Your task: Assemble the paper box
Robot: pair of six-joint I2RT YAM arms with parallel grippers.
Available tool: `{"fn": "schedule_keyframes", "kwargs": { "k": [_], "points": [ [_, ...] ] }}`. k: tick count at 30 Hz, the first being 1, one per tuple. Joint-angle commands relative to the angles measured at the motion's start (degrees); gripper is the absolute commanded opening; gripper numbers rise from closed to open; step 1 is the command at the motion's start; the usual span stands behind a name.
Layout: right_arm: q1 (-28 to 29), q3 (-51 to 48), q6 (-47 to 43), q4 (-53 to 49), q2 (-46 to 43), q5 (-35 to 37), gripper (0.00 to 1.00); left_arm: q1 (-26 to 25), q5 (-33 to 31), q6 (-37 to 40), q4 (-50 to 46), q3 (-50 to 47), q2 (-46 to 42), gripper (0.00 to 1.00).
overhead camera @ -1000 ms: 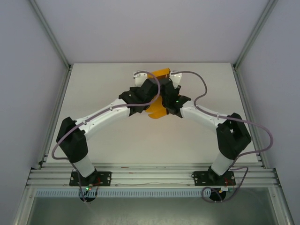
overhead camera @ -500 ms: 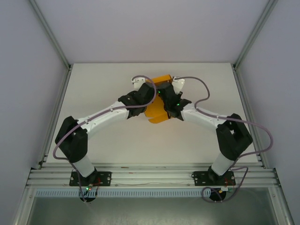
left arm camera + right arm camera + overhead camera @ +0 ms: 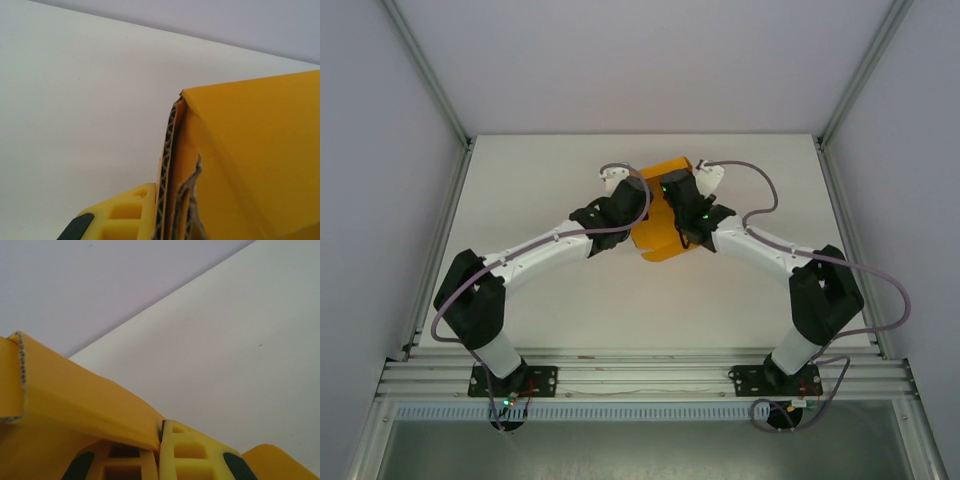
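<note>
White table (image 3: 520, 190), paper box (image 3: 665, 248) — pinched in right hand (image 3: 161, 432)

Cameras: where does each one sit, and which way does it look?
Top external: overhead and behind, looking down on table, left arm, right arm, paper box.
Left wrist: on the left gripper, facing the box's edge; one yellow finger.
Right wrist: on the right gripper, facing table and wall; two fingers pinch card.
Wrist views share box and table.

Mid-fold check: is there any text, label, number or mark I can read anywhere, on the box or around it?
No readable text anywhere.
paper box: plain orange card, no print on the faces in view.
table: blank white, no markings.
</note>
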Motion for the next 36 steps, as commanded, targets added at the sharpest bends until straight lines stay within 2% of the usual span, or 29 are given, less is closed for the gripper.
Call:
{"fn": "schedule_keyframes", "kwargs": {
  "k": [1, 2, 3, 5, 11, 13, 18, 22, 27, 31, 36],
  "points": [
    [-5.83, -3.82, 1.36, 10.13, -0.77, 7.18, 0.0, 2.89, -5.31, -2.27, -5.69, -0.6, -1.63, 0.0],
    [-6.02, -6.79, -2.42, 17.87, -1.47, 1.73, 0.03, 2.9, -4.61, -1.31, -5.19, -0.4, -1.39, 0.0],
    [-6.22, -9.47, -6.45, 25.71, -2.09, -4.83, 0.12, 2.88, -3.45, -0.49, -4.87, -0.16, -1.23, 0.0],
    [-6.29, -10.81, -11.77, 30.39, -2.91, -13.87, 0.25, 2.93, -2.46, 0.19, -4.62, 0.25, -1.21, 0.0],
    [-6.41, -10.26, -25.25, 23.28, -5.69, -35.46, 0.71, 2.88, -0.81, 1.93, -3.23, -0.27, -2.61, 0.0],
    [-6.4, -11.56, -27.2, 22.34, -7.27, -38.72, 0.79, 2.94, -0.7, 2.16, -3.2, -0.6, -3.09, 0.0],
    [-6.43, -14.53, -30.67, 17.02, -12.1, -36.38, 0.85, 2.94, 0.38, 2.84, -3.73, -1.03, -4.22, 0.0],
    [-6.57, -17.99, -36.64, 15.02, -16.55, -39.19, 0.85, 2.94, 0.79, 4.07, -4.06, -1.13, -4.9, 0.0],
    [-8.35, -20.2, -42.72, 12.08, -22.29, -37.85, 0.8, 2.94, 3.59, 8.13, -5.16, -2.06, -6.39, 0.0],
    [-10.58, -17.82, -44.19, 9.09, -21.71, -42.09, 0.74, 2.94, 7.33, 10.47, -2.91, -4.38, -7.73, 0.0],
    [-11.57, -14.29, -44.52, 8.52, -17.23, -46.14, 0.68, 2.92, 8.03, 11.65, -2.68, -4.48, -7.23, 0.0]
  ]
}}
